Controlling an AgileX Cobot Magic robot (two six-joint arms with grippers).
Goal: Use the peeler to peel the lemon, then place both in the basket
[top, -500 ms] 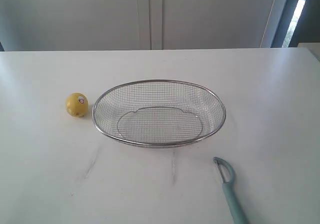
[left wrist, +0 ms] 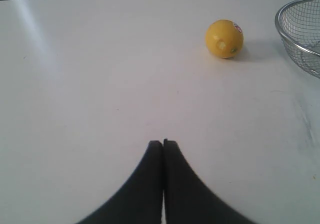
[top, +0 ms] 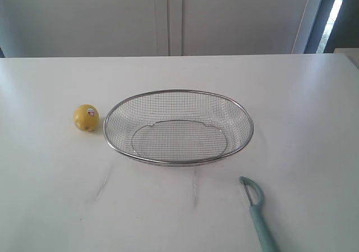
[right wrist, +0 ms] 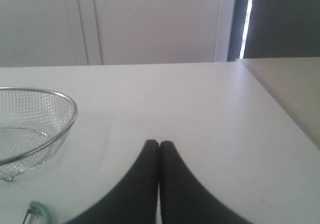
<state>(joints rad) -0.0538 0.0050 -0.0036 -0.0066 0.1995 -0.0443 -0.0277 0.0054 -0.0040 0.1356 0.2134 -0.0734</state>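
The white surface (top: 291,106) carries three things. The basket (top: 178,91) sits in the middle. The lemon (top: 86,118) lies just beside its left end, not touching. The peeler (top: 257,210) lies near right, its blade head toward the basket. Faint grey scuffs (top: 102,186) mark the near side.

One lemon (top: 86,118), one peeler (top: 257,211), one basket (top: 178,127).

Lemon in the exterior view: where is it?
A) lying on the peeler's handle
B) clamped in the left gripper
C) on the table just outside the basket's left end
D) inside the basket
C: the lemon sits on the bare table beside the basket, outside its rim, with a small gap between them.
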